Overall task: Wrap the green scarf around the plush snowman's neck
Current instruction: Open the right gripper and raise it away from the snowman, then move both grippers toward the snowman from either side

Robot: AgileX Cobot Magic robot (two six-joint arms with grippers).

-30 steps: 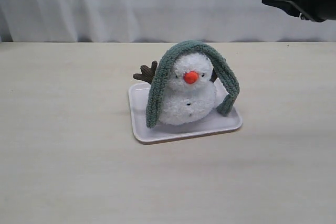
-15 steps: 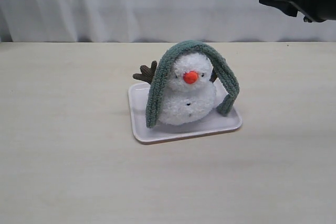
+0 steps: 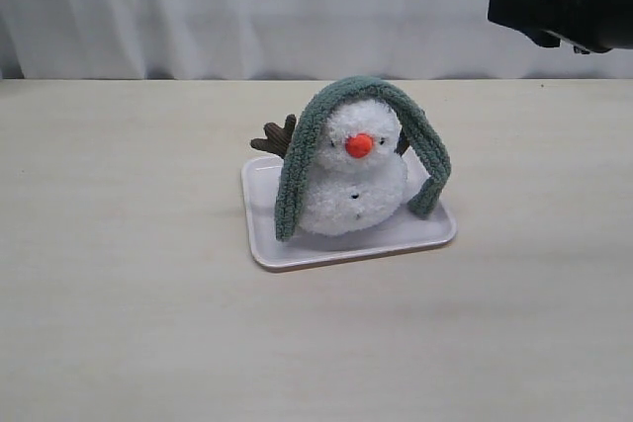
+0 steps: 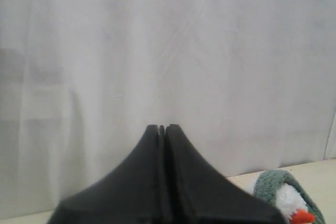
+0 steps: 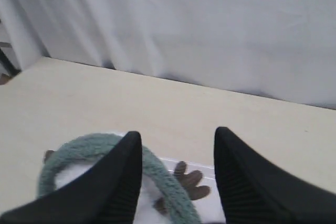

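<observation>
The plush snowman [image 3: 353, 185] stands on a white tray [image 3: 297, 252] with its orange nose facing the camera. The green scarf [image 3: 297, 160] lies arched over the top of its head, one end hanging down each side to the tray. The neck [image 3: 352, 166] shows bare at the front. My right gripper [image 3: 502, 9] hovers high at the back right, well above the toy. In the right wrist view it [image 5: 178, 136] stands open over the scarf [image 5: 163, 179] and a brown twig arm [image 5: 193, 180], holding nothing. My left gripper [image 4: 161, 128] is shut and empty, facing the curtain, with the scarf [image 4: 268, 184] low beside it.
A white curtain [image 3: 247, 7] hangs along the table's far edge. The light wooden table [image 3: 119, 244] stretches on all sides of the tray. The snowman's other twig arm [image 3: 275, 138] sticks out past the scarf at the back left.
My right gripper has shifted slightly at the top right of the exterior view. The snowman, scarf and tray have not moved.
</observation>
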